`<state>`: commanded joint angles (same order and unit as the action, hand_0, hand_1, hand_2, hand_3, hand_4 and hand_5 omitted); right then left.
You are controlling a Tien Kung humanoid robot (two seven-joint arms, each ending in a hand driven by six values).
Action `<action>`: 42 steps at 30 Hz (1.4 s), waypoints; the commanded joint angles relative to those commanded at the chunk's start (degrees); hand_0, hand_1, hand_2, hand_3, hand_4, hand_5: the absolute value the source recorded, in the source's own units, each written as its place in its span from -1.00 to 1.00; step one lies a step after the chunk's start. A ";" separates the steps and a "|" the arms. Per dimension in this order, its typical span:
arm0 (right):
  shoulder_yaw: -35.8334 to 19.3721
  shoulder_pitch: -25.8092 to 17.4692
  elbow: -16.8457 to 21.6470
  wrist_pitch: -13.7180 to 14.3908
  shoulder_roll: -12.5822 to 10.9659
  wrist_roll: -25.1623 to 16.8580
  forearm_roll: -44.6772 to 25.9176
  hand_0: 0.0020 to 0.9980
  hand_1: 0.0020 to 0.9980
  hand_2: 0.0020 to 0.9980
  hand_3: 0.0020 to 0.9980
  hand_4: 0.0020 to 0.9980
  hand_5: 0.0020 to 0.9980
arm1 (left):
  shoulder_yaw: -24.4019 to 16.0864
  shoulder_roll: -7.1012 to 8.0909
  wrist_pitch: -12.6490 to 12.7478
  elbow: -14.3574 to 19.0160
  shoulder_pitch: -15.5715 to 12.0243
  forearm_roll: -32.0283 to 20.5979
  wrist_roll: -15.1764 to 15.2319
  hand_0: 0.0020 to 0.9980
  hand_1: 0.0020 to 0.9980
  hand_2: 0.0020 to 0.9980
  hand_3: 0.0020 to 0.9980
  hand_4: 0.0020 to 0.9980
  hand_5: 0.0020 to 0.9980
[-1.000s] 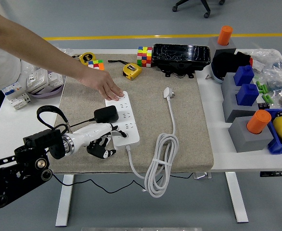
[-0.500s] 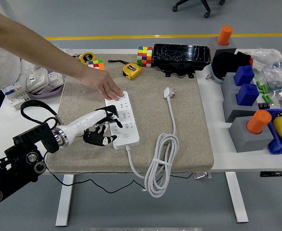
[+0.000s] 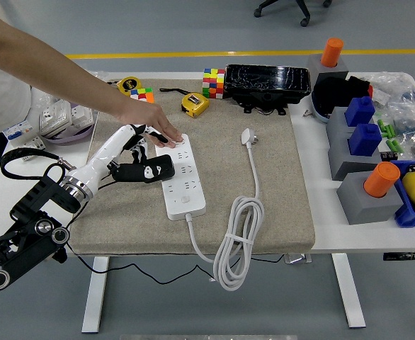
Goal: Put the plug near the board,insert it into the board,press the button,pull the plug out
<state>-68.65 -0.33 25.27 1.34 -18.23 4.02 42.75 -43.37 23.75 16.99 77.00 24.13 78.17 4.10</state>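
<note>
One black plug now sits on the white board at its left edge, with the left hand beside it. A person's hand presses the board's far end. The board lies on a beige mat over the white table.

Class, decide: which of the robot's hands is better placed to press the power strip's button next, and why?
Left. The left hand reaches beside the power strip, near its far end under a person's hand; only the right hand's fingertips are in view.
</note>
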 joint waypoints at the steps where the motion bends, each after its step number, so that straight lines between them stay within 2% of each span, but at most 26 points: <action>1: 0.01 0.00 -0.02 0.00 0.04 0.01 -0.02 0.32 0.33 0.32 0.10 0.82 0.01 | -0.20 -0.09 0.00 -0.19 -0.08 0.16 -0.11 -0.51 -0.56 -0.17 0.15 0.70 -0.67; 6: -0.02 -0.05 -0.04 0.00 0.09 0.02 -0.06 0.32 0.33 0.32 0.10 0.82 0.01 | -0.34 0.13 -0.43 0.25 -0.20 0.46 -0.71 -0.51 -0.56 -0.17 0.15 0.70 -0.67; 7: -0.07 -0.08 -0.07 0.01 0.12 0.02 -0.05 0.32 0.33 0.32 0.10 0.82 0.01 | -0.35 0.22 -0.78 0.44 -0.21 0.67 -0.99 -0.58 -0.70 -0.46 0.35 0.68 -0.73; 8: -0.08 -0.09 -0.07 0.01 0.13 0.02 -0.06 0.32 0.33 0.32 0.10 0.82 0.01 | -0.38 0.29 -1.10 0.58 -0.23 0.90 -1.18 -0.58 -0.70 -0.46 0.35 0.68 -0.73; 12: -0.17 -0.18 -0.04 0.00 0.09 0.04 -0.07 0.32 0.33 0.32 0.10 0.82 0.01 | -0.48 0.91 -7.16 2.44 -0.08 4.83 -5.35 -0.58 -0.70 -0.46 0.35 0.68 -0.73; 13: -0.18 -0.18 -0.04 -0.01 0.05 0.05 -0.06 0.32 0.33 0.32 0.10 0.82 0.01 | -0.27 1.08 -9.07 2.94 0.06 5.86 -6.73 -0.77 -0.87 -0.64 0.38 0.45 -1.00; 18: -0.20 -0.13 0.06 0.02 -0.14 0.03 -0.04 0.32 0.33 0.32 0.10 0.82 0.01 | 1.40 2.04 -17.15 4.85 0.64 9.13 -12.52 -0.77 -0.87 -0.64 0.38 0.45 -1.00; 19: -0.19 -0.11 0.06 0.02 -0.16 0.03 -0.05 0.32 0.33 0.32 0.10 0.82 0.01 | 1.69 2.22 -18.65 5.08 0.73 9.44 -13.38 -0.80 -0.92 -0.68 0.72 0.31 -1.00; 22: -0.12 -0.14 0.05 -0.01 -0.19 0.06 -0.06 0.32 0.33 0.32 0.10 0.82 0.01 | 2.95 2.86 -22.22 5.75 1.23 10.35 -14.75 -0.80 -0.92 -0.68 0.72 0.31 -1.00; 24: -0.07 -0.16 -0.02 -0.01 -0.22 0.08 -0.09 0.32 0.33 0.32 0.10 0.82 0.01 | 3.70 3.18 -23.49 6.05 1.56 11.06 -14.99 -0.80 -0.92 -0.68 0.72 0.31 -1.00; 25: -0.02 -0.19 -0.02 -0.02 -0.26 0.09 -0.09 0.32 0.33 0.32 0.10 0.82 0.01 | 4.13 3.33 -23.86 6.24 1.73 11.18 -15.15 -0.79 -0.92 -0.69 0.73 0.20 -1.00; 42: 0.81 0.27 0.04 -0.01 -0.80 0.09 -0.31 0.32 0.33 0.32 0.10 0.82 0.01 | 7.35 3.17 -24.97 5.73 3.82 11.95 -17.03 -0.80 -0.90 -0.68 0.71 0.16 -1.00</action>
<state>-67.84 -0.06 25.32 1.33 -19.02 4.11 42.45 -36.02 26.93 -7.98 82.74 27.95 90.12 -12.93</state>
